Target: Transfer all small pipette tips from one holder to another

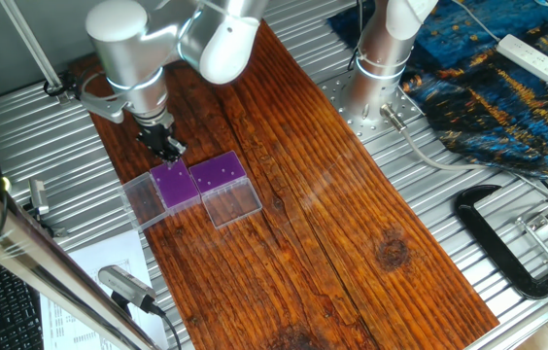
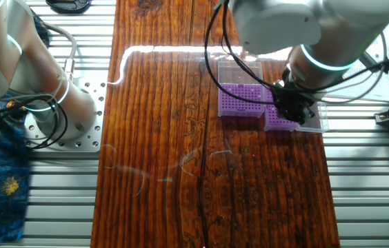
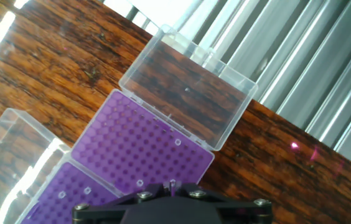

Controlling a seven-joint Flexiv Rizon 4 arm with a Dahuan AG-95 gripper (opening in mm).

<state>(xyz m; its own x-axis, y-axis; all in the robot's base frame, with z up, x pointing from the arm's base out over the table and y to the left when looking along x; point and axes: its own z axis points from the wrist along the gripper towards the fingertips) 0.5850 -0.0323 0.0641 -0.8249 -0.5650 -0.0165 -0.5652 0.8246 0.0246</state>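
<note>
Two purple-topped holders stand side by side on the wooden board, clear lids folded open. My gripper (image 1: 165,148) hangs over the left holder (image 1: 175,185); the right holder (image 1: 220,173) stands beside it. In the other fixed view the gripper (image 2: 292,107) covers part of the right-hand holder (image 2: 277,120). In the hand view the fingers (image 3: 172,186) stand close together just above one holder (image 3: 144,146), with a small pale pipette tip (image 3: 172,182) pinched between them. A few tips show as pale rings, such as one tip (image 3: 177,142) in this holder and another (image 3: 87,190) in the neighbouring holder (image 3: 63,196).
The open lid (image 3: 188,90) lies flat beyond the holder, and the other lid (image 3: 14,155) lies at the left. The wooden board (image 1: 332,243) rests on a ribbed metal table. The arm's base (image 1: 376,68), a black clamp (image 1: 507,243) and a patterned cloth (image 1: 507,87) lie to the right.
</note>
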